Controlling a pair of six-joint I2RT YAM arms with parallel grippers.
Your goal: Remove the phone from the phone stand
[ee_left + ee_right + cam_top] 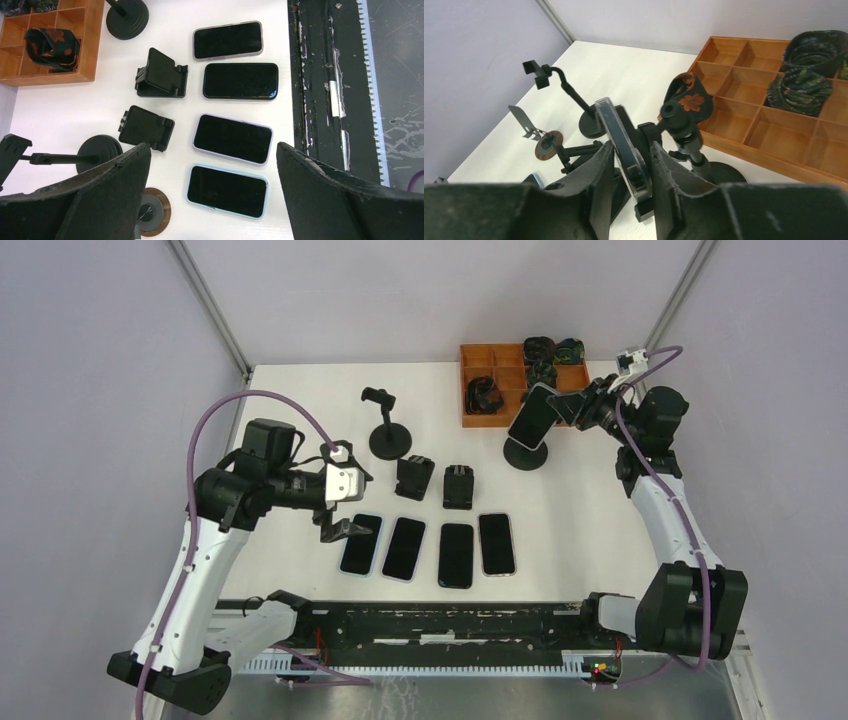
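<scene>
Left gripper (212,150) is spread wide with nothing between its fingers, hanging over the left end of a row of four phones (405,548) that lie flat, screens dark, near the front edge of the table (300,410). Its wrist view loses both lower corners to the finger pads. One pad covers part of the round base of the empty gooseneck stand (387,425), and that stand's clamp is cut by the left frame edge. Behind the row, two small folding stands (415,478) sit side by side, both empty. Further right at the back, a wooden tray (466,390) holds dark rolled items, too dark to identify from above; in the right wrist view the far ones run off the frame. Phone (533,415) sits tilted in the phone stand (525,456) just in front of that tray, at the right rear of the table. Right gripper (629,155) brackets it, one finger on each face. The phone is edge-on and blurred in that wrist view, so I can't tell whether the pads press it or leave a sliver of gap. Its lower end and part of the stand's clamp show between the fingers.
</scene>
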